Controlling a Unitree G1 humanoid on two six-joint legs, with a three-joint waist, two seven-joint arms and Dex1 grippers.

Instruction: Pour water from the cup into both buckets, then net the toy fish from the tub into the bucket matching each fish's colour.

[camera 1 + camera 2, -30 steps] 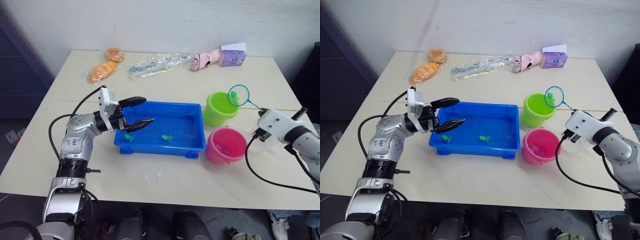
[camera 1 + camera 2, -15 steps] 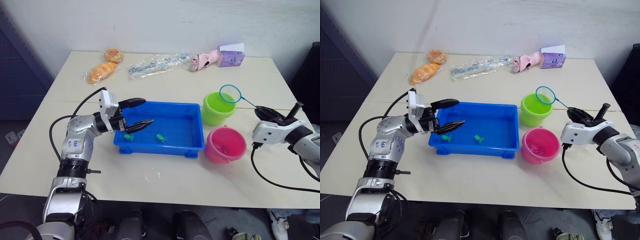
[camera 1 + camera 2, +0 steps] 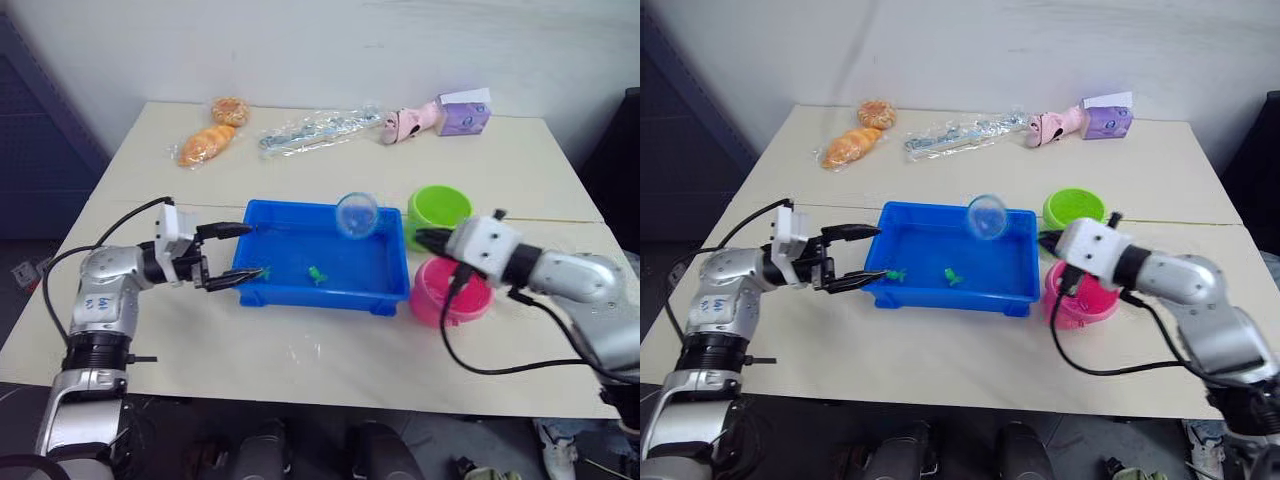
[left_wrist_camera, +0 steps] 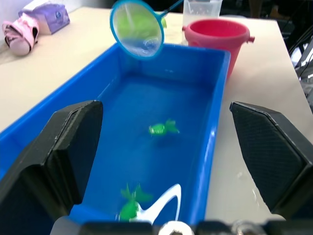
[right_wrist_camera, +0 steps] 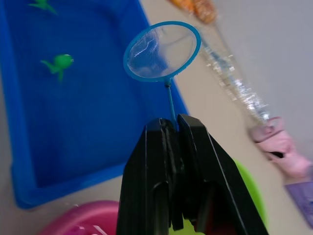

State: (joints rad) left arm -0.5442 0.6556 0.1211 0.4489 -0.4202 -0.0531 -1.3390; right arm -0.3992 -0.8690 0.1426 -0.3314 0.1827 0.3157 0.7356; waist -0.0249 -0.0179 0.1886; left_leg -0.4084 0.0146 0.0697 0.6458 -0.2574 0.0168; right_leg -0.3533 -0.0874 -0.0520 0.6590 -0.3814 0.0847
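The blue tub (image 3: 392,286) sits mid-table with two green toy fish (image 3: 316,273) (image 3: 897,274) in it. My right gripper (image 3: 426,241) is shut on the thin handle of a small blue net (image 3: 357,215), whose empty hoop hangs over the tub's far right corner. Behind that arm stands the green bucket (image 3: 441,209), and the pink bucket (image 3: 432,296) is just in front, partly covered. My left gripper (image 3: 250,250) is open at the tub's left end, fingers over the rim. The clear cup (image 4: 202,7) stands to the right of the pink bucket.
Along the far edge lie a bread roll (image 3: 205,143), a doughnut (image 3: 229,108), a clear plastic bag (image 3: 315,128), a pink toy (image 3: 410,120) and a purple tissue box (image 3: 465,110). A small wet patch (image 3: 305,350) marks the table in front of the tub.
My right arm swung left, carrying the net from over the green bucket to over the tub; the green fish seen in it a second ago is gone. My left gripper drew back left.
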